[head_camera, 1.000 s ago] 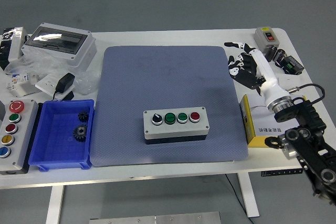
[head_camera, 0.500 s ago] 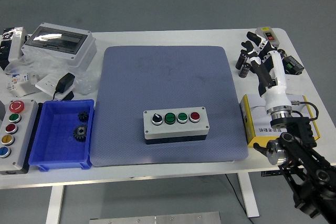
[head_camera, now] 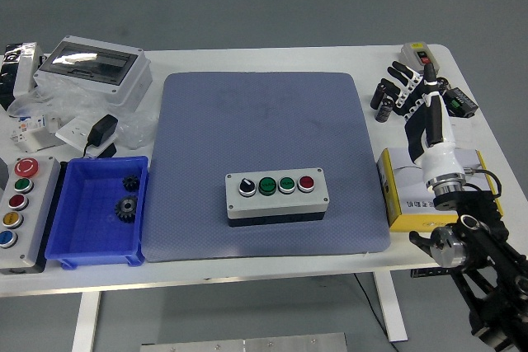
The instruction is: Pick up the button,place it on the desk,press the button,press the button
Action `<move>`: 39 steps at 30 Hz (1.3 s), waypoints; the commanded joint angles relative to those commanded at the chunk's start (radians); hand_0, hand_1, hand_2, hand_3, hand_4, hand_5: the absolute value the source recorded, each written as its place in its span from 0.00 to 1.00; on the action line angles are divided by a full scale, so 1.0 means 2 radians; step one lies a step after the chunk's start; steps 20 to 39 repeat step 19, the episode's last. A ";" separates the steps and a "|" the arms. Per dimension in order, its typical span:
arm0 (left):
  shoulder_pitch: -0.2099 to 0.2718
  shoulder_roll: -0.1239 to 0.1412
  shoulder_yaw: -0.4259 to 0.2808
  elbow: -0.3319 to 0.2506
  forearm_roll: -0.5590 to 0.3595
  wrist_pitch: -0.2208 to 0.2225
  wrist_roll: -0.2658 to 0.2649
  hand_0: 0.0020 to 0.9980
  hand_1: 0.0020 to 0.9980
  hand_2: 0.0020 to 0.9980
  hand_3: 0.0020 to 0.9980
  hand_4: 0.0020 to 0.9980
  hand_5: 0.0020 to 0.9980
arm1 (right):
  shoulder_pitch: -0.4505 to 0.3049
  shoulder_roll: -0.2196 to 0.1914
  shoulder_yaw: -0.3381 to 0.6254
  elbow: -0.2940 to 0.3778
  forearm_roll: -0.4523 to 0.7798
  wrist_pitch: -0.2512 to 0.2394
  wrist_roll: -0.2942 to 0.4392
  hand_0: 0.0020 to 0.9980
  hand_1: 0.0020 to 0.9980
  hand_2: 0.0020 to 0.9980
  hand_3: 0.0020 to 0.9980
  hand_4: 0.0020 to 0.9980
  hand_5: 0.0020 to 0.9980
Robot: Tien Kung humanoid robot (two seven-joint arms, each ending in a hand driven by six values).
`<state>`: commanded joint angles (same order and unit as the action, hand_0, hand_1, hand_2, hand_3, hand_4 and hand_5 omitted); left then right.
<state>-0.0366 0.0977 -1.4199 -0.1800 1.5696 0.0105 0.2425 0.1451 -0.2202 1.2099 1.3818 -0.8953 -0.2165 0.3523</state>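
Note:
A grey button box (head_camera: 276, 195) with a black selector, two green buttons and a red button lies flat on the blue mat (head_camera: 264, 121), near its front middle. My right hand (head_camera: 402, 86) is at the table's far right, off the mat and well away from the button box. Its fingers are spread and hold nothing. The fingertips (head_camera: 398, 69) reach up beside a small grey switch box (head_camera: 419, 57) with a red button. My white forearm (head_camera: 437, 142) runs back over a yellow box (head_camera: 412, 195). My left arm is out of view.
A blue bin (head_camera: 62, 228) holding two gears stands left of the mat. A larger button panel (head_camera: 21, 208) is at the left edge. A grey enclosure with a clear lid (head_camera: 95, 70) and a black adapter (head_camera: 102, 131) are far left. Black parts (head_camera: 458, 102) lie far right.
My right hand has swung from the mat's right edge out toward the far right corner, turning so its fingers point up beside the small switch box. The button box has not moved.

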 joint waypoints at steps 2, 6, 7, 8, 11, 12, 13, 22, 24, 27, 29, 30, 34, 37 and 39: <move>0.000 0.000 0.000 0.000 0.000 0.000 0.000 0.60 0.60 0.52 0.60 0.63 0.17 | -0.001 0.000 0.004 0.000 0.002 0.000 -0.001 0.86 0.80 0.81 0.80 0.94 1.00; 0.001 0.000 0.000 0.000 -0.001 0.000 0.000 0.60 0.60 0.52 0.60 0.63 0.17 | -0.003 -0.001 0.014 0.002 0.000 0.000 -0.010 0.85 0.79 0.79 0.79 0.94 1.00; 0.001 -0.001 0.000 0.000 -0.001 0.000 0.000 0.60 0.60 0.52 0.60 0.63 0.17 | -0.003 -0.003 0.017 0.003 -0.004 0.002 -0.016 0.85 0.79 0.79 0.79 0.94 1.00; 0.001 -0.001 0.000 0.000 -0.002 0.000 0.000 0.60 0.60 0.52 0.60 0.63 0.17 | -0.003 -0.004 0.019 0.005 -0.008 0.005 -0.022 0.85 0.79 0.79 0.79 0.94 1.00; 0.002 -0.003 0.000 0.000 -0.003 0.001 0.001 0.60 0.60 0.52 0.60 0.62 0.18 | 0.000 -0.016 0.022 0.020 -0.040 0.023 -0.053 0.77 0.73 0.76 0.76 0.94 1.00; 0.002 -0.003 0.000 0.000 -0.003 0.001 0.001 0.60 0.60 0.52 0.60 0.62 0.18 | 0.002 -0.022 0.017 0.028 -0.055 0.018 -0.063 0.77 0.73 0.76 0.76 0.94 1.00; 0.002 -0.003 0.000 0.000 -0.004 0.001 0.001 0.60 0.60 0.52 0.60 0.62 0.18 | 0.005 -0.031 0.007 0.037 -0.076 0.008 -0.077 0.77 0.73 0.76 0.76 0.94 1.00; 0.001 -0.003 0.001 0.000 -0.004 0.001 0.000 0.61 0.60 0.52 0.60 0.62 0.18 | 0.025 -0.066 -0.026 0.040 -0.192 -0.041 -0.147 0.74 0.72 0.75 0.75 0.94 1.00; 0.001 -0.003 0.001 0.000 -0.004 0.001 0.000 0.61 0.60 0.52 0.60 0.62 0.18 | 0.025 -0.066 -0.026 0.040 -0.192 -0.041 -0.147 0.74 0.72 0.75 0.75 0.94 1.00; 0.001 -0.003 0.001 0.000 -0.004 0.001 0.000 0.61 0.60 0.52 0.60 0.62 0.18 | 0.025 -0.066 -0.026 0.040 -0.192 -0.041 -0.147 0.74 0.72 0.75 0.75 0.94 1.00; 0.001 -0.003 0.001 0.000 -0.004 0.001 0.000 0.61 0.60 0.52 0.60 0.62 0.18 | 0.025 -0.066 -0.026 0.040 -0.192 -0.041 -0.147 0.74 0.72 0.75 0.75 0.94 1.00; 0.001 -0.003 0.001 0.000 -0.004 0.001 0.000 0.61 0.60 0.52 0.60 0.62 0.18 | 0.025 -0.066 -0.026 0.040 -0.192 -0.041 -0.147 0.74 0.72 0.75 0.75 0.94 1.00; 0.001 -0.003 0.001 0.000 -0.004 0.001 0.000 0.61 0.60 0.52 0.60 0.62 0.18 | 0.025 -0.066 -0.026 0.040 -0.192 -0.041 -0.147 0.74 0.72 0.75 0.75 0.94 1.00; 0.001 -0.003 0.001 0.000 -0.004 0.001 0.000 0.61 0.60 0.52 0.60 0.62 0.18 | 0.025 -0.066 -0.026 0.040 -0.192 -0.041 -0.147 0.74 0.72 0.75 0.75 0.94 1.00; 0.001 -0.003 0.001 0.000 -0.004 0.001 0.000 0.61 0.60 0.52 0.60 0.62 0.18 | 0.025 -0.066 -0.026 0.040 -0.192 -0.041 -0.147 0.74 0.72 0.75 0.75 0.94 1.00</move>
